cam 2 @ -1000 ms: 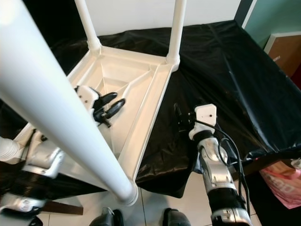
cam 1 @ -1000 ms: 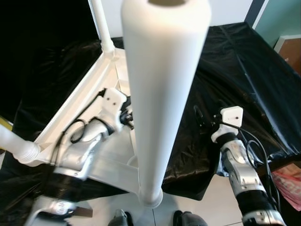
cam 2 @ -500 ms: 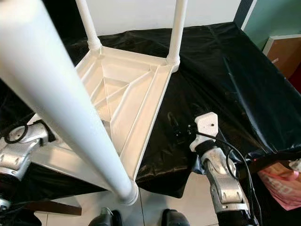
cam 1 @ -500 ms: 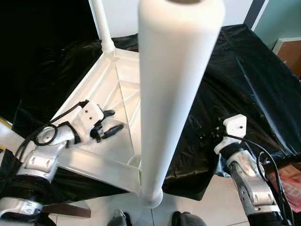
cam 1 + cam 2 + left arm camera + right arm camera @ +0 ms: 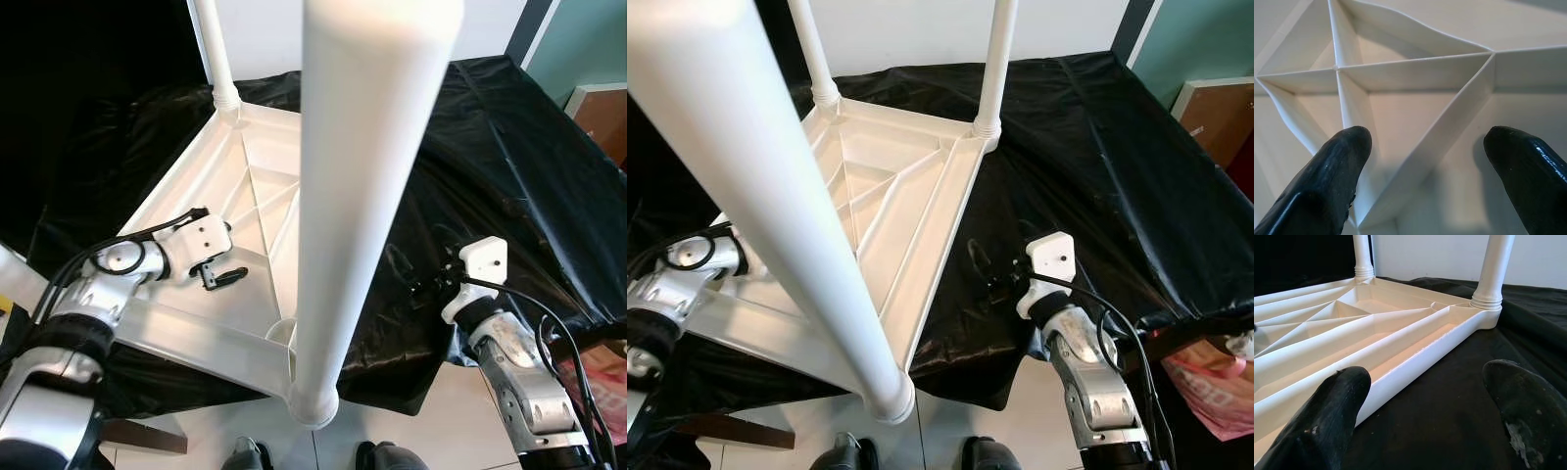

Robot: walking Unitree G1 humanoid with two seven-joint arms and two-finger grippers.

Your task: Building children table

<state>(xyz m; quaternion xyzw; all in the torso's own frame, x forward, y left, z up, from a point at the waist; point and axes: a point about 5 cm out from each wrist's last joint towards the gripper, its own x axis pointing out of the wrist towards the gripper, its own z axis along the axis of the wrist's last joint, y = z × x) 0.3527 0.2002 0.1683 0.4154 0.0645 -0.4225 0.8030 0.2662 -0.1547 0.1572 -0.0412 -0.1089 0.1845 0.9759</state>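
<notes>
The left gripper (image 5: pixel 227 277) hung open and empty just above the ribbed underside of the upturned white children's table (image 5: pixel 921 186). The right gripper (image 5: pixel 985 279), open too, sat beside its rim; closing squarely on a rib would have suited best

near table leg (image 5: pixel 362 196) blocks centre, black cloth (image 5: pixel 1097 147) open

The white plastic table (image 5: pixel 901 206) lies upside down on the black sheet (image 5: pixel 1087 147) — ribbed underside up, its round legs (image 5: pixel 997 59) standing upright from the corners, the nearest leg (image 5: pixel 362 196) closest to the camera.
</notes>
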